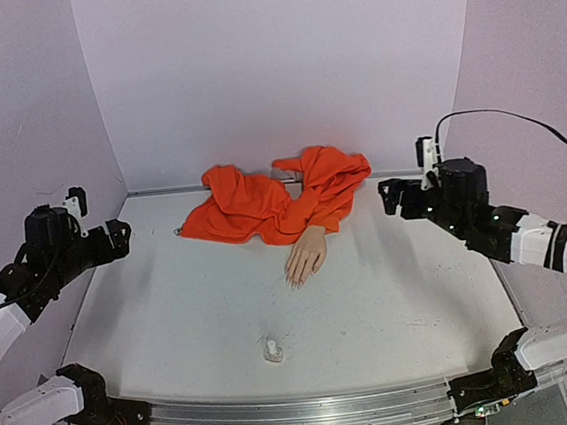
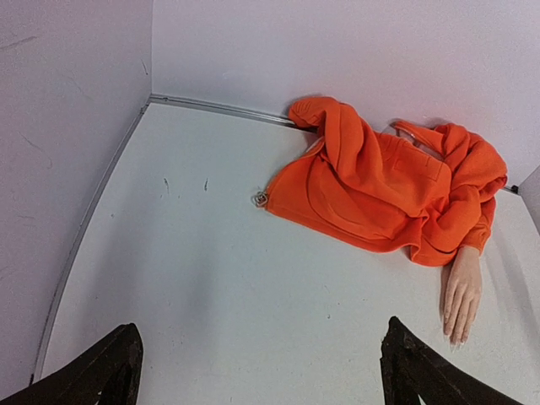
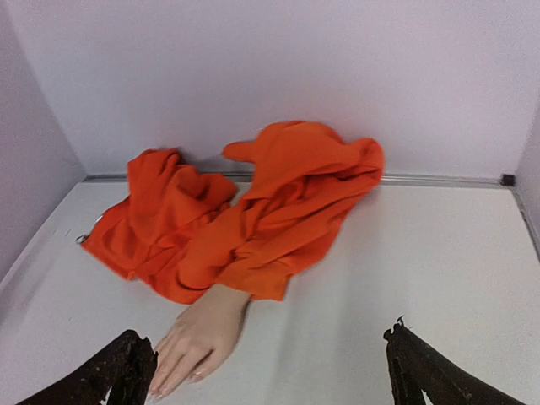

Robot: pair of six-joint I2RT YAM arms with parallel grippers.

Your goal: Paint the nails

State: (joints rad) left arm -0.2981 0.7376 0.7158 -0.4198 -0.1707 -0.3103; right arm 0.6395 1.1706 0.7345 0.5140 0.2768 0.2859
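The nails too small for detail (forearm out of sight under orange sleeve)

My gripper, jaws spread wide, above worktop; orange sleeve heap ahead-right; mannequin hand flat, nails pointing my way.

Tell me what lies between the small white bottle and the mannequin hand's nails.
Nothing; the top external view shows only bare table between the bottle and the nails.

The sleeve is soft orange cloth, the mannequin hand smooth, the table matt.
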